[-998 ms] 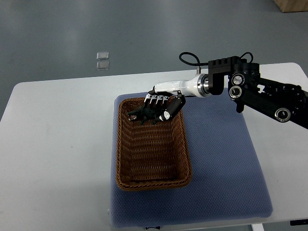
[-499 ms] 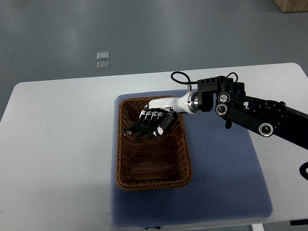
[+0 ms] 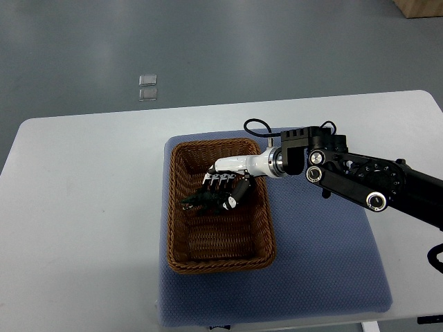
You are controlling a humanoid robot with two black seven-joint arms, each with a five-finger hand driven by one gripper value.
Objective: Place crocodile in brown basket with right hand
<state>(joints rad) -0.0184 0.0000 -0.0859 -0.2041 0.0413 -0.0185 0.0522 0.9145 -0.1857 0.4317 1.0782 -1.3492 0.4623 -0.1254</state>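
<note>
A dark green toy crocodile (image 3: pixel 201 201) is held inside the brown wicker basket (image 3: pixel 181 250), over its upper middle. My right hand (image 3: pixel 223 194) reaches in from the right, its fingers curled around the crocodile's body. The crocodile's snout and legs stick out to the left of the fingers. Whether the toy touches the basket floor I cannot tell. The black right arm (image 3: pixel 360 181) crosses above the blue mat. No left arm shows in the picture.
The basket sits on a blue fabric mat (image 3: pixel 325 256) on a white table (image 3: pixel 76 207). Two small clear squares (image 3: pixel 147 86) lie on the grey floor beyond the table's far edge.
My right hand has carried the crocodile from the basket's far rim down and toward me, deeper into the basket. The arm has swung lower and further left.
</note>
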